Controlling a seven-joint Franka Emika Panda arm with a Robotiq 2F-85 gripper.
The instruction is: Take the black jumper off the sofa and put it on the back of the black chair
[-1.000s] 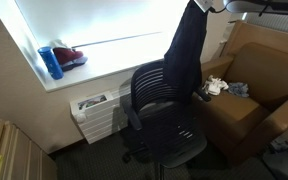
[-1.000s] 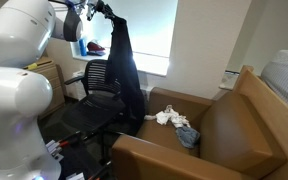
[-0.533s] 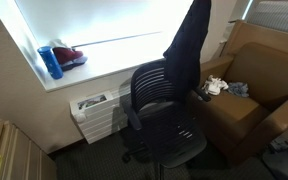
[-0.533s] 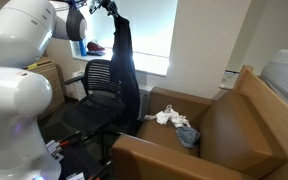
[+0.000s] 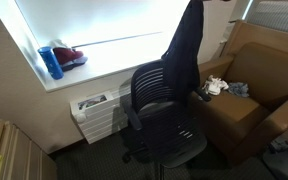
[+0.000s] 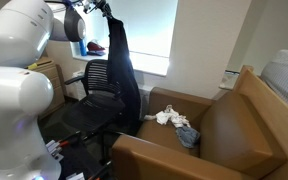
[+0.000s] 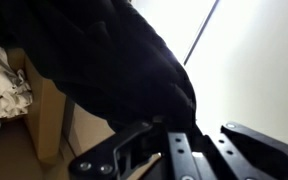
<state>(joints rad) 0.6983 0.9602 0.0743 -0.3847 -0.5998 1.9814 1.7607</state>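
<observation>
Currently the black jumper is hanging clear of the sofa, suspended in the air from the hand, which is clenching its upper end. Against the frame half a second earlier, the top of the garment is sitting slightly further toward the window in both exterior views, and the hanging cloth is following it; the black chair and the sofa are standing where they were.

In the wrist view the hand is gripping a bunched fold of the jumper, with the dark cloth filling most of the picture.

The jumper's long axis is running top to bottom, near vertical, with the gripped end uppermost and the lower edge trailing down beside the chair's backrest. In an exterior view the jumper is hanging between the chair and the sofa; whether it is touching the backrest cannot be told.

Light-coloured clothes are lying on the sofa seat. A blue bottle is standing on the window sill; any print on it is too small to read.
</observation>
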